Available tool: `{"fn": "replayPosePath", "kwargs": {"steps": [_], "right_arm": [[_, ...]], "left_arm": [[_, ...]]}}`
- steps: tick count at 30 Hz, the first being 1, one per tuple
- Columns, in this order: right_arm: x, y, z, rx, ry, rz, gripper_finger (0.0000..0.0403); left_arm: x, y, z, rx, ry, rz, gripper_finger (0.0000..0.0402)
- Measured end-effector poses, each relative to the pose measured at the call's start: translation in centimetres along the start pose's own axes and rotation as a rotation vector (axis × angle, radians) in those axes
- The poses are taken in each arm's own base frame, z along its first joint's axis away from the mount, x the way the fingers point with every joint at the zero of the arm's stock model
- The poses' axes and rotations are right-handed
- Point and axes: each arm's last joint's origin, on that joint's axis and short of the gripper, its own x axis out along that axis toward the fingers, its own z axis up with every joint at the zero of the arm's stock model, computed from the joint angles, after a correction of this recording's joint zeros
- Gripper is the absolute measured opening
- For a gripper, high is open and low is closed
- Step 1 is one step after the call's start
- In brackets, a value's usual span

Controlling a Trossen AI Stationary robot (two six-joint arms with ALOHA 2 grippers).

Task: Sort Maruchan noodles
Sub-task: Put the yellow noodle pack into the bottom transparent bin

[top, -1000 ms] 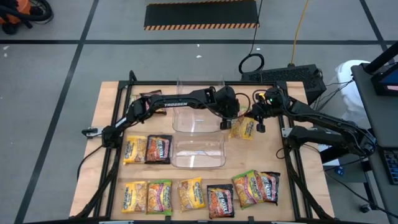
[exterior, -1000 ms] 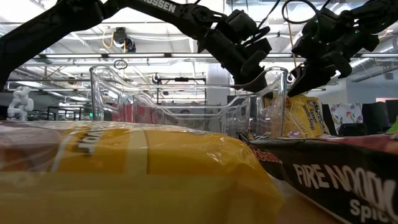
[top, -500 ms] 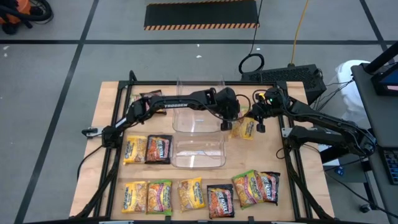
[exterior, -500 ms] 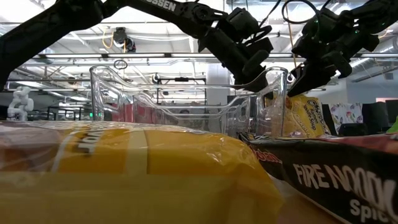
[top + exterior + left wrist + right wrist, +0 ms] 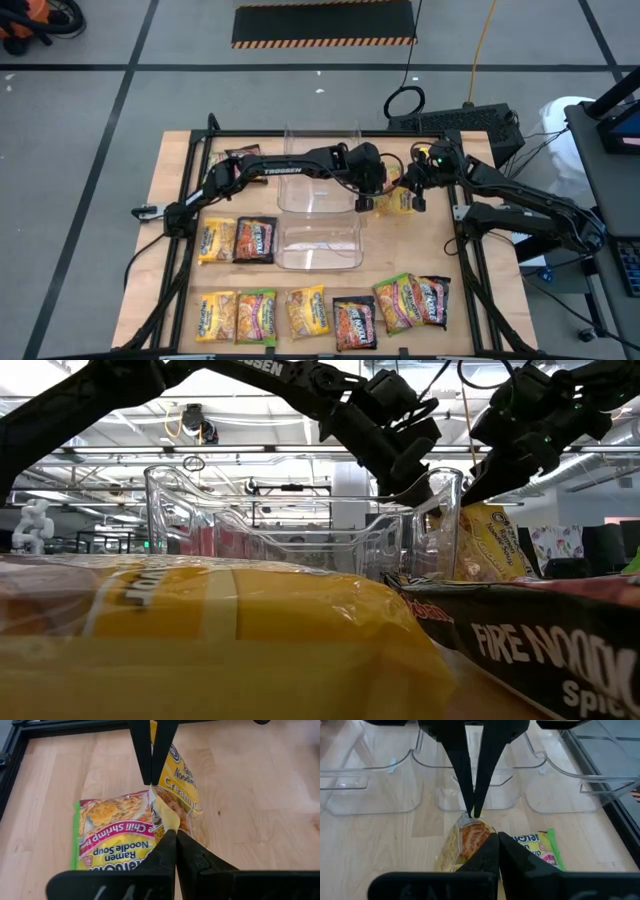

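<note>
A yellow Maruchan packet (image 5: 398, 201) hangs between my two grippers, just right of the far clear bin. It also shows in the left wrist view (image 5: 181, 795) and the low view (image 5: 488, 545). My left gripper (image 5: 373, 197) is shut on its left end and my right gripper (image 5: 414, 196) on its right end. A green-yellow packet (image 5: 112, 837) lies flat on the table under it. Several more packets lie in a row along the near edge (image 5: 305, 312), and two lie left of the near bin (image 5: 237, 240). My left gripper pinches the yellow packet's sealed edge (image 5: 169, 824) between its two fingers, slanting down from the table's left. The packet stands tilted on edge above the green-yellow one. Whether its lower edge rests on anything, I cannot tell. My right gripper pinches the opposite sealed edge (image 5: 153, 787) between its two fingers (image 5: 150, 755), slanting down from the table's right. The packet (image 5: 468, 838) hangs below the fingertips, stretched between the two grippers.
Two clear plastic bins sit mid-table, a far one (image 5: 318, 187) next to my left gripper and a near one (image 5: 320, 246); a third (image 5: 322, 138) stands at the far edge. A dark packet (image 5: 240, 155) lies far left. A black frame (image 5: 467, 250) borders the table. Bare wood lies right of the bins.
My right gripper has risen and drawn a little toward the far edge, taking the yellow packet's right end up with it. The packet now stands higher and steeper than a second ago. My left gripper has kept its hold and barely moved.
</note>
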Motion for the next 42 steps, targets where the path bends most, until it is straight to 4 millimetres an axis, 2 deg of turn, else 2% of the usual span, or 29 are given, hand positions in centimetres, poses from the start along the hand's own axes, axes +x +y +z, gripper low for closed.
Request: {"fn": "replayPosePath", "kwargs": {"steps": [32,42], "right_arm": [[-0.1,0.1,-0.1,0.000,0.007,0.005,0.0000],[-1.0,0.3,0.4,-0.034,-0.059,-0.025,0.0000]], "left_arm": [[0.0,-0.2,0.0,-0.114,0.006,-0.006,0.0000],[-2.3,-0.3,1.3,-0.097,-0.030,0.002,0.0000]]}}
